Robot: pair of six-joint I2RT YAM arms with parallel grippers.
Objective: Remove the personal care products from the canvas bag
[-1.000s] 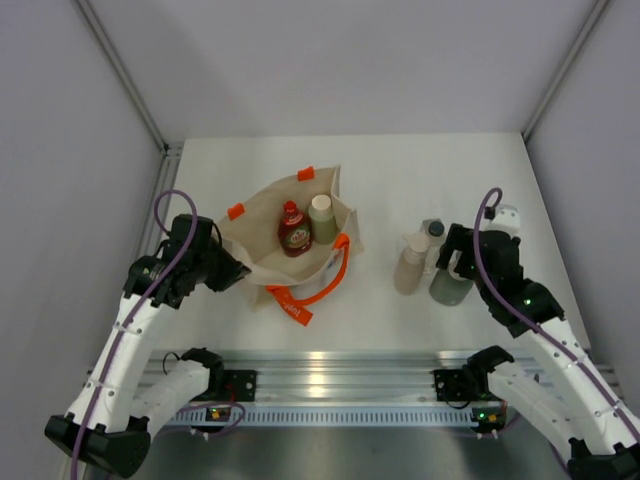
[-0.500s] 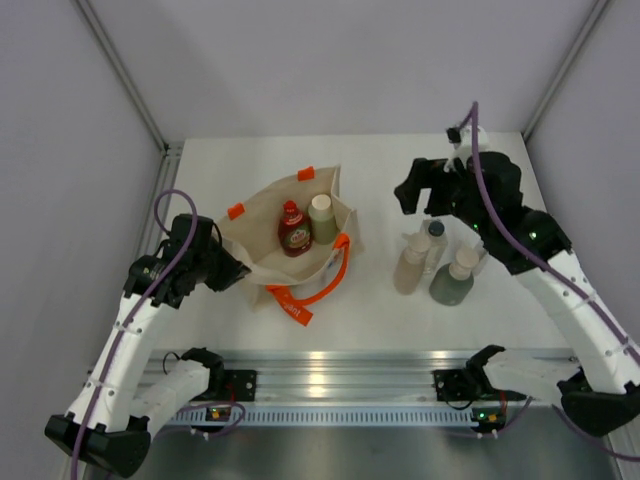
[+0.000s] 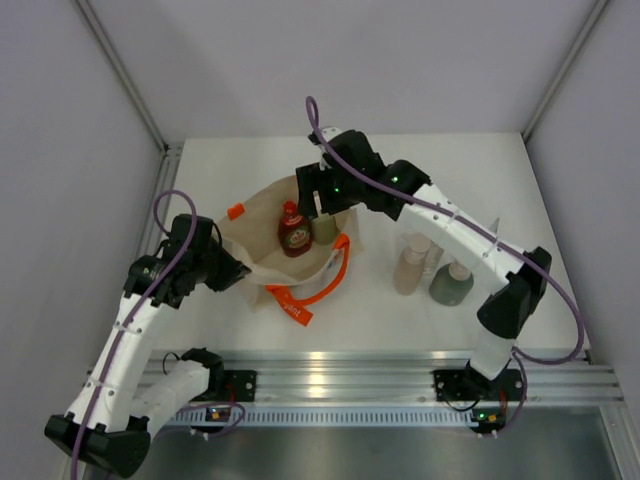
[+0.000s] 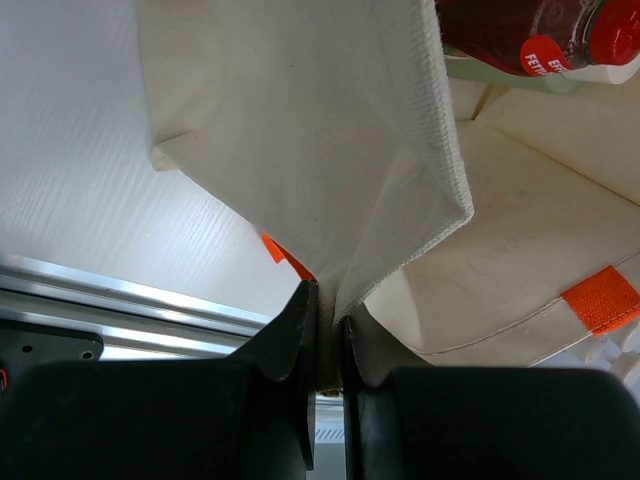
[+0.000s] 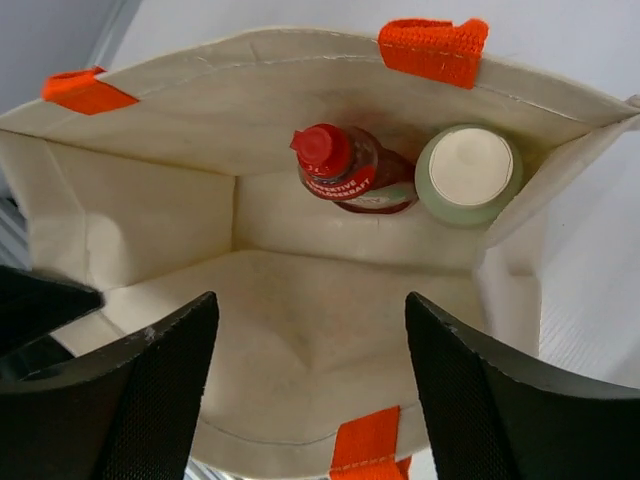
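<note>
hovering open and empty, right gripper [image 5: 310,305] sits above pale green bottle [image 5: 470,172] (inside canvas bag [image 5: 150,230]).

Overhead view, wrist close-ups, all sharing bag [image 3: 258,250]

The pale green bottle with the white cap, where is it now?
In the right wrist view the pale green bottle stands inside the canvas bag, in its upper-right corner, beside the red-capped sauce bottle.

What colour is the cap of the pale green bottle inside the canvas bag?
White round cap, clearest in the right wrist view.
</note>
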